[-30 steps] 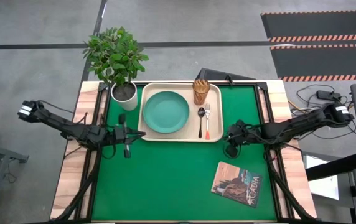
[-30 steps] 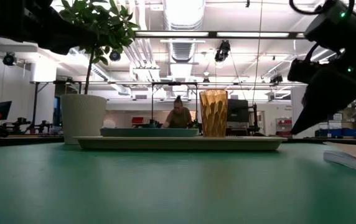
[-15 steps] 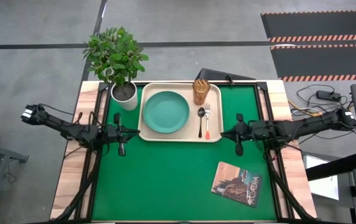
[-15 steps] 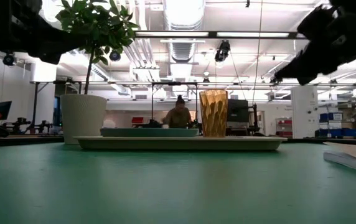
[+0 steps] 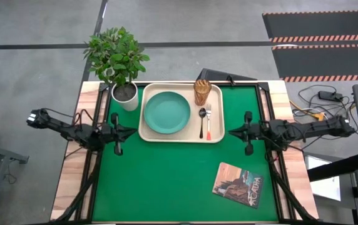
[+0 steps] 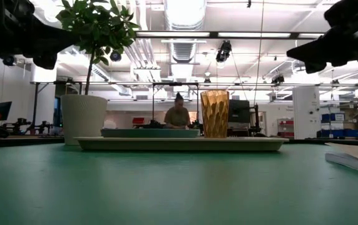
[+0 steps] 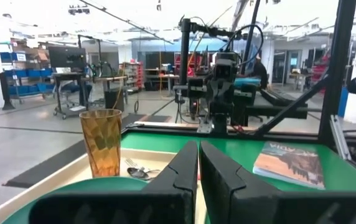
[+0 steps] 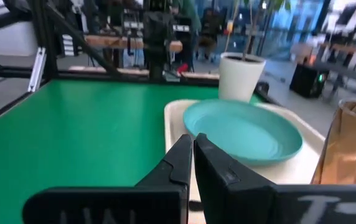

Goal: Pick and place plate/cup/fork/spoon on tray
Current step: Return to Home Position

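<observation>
The cream tray (image 5: 148,132) lies at the table's far middle. On it rest the teal plate (image 5: 166,112), the amber cup (image 5: 202,92) standing upright at the far right corner, the dark spoon (image 5: 202,122) and the orange-handled fork (image 5: 209,123) side by side. My left gripper (image 5: 135,132) hovers level just left of the tray, shut and empty, pointing at it. My right gripper (image 5: 230,132) hovers level just right of the tray, shut and empty. The left wrist view shows the cup (image 7: 101,142) and plate (image 7: 103,186). The right wrist view shows the plate (image 8: 243,130).
A white pot with a leafy plant (image 5: 126,95) stands at the far left corner beside the tray. A brown-covered book (image 5: 238,185) lies near right on the green mat. A person (image 6: 178,117) stands in the room far behind the table.
My left gripper has drawn back a little from the tray toward the table's left edge. My right gripper has also risen and tipped from pointing down to level. The things on the tray have not moved.
</observation>
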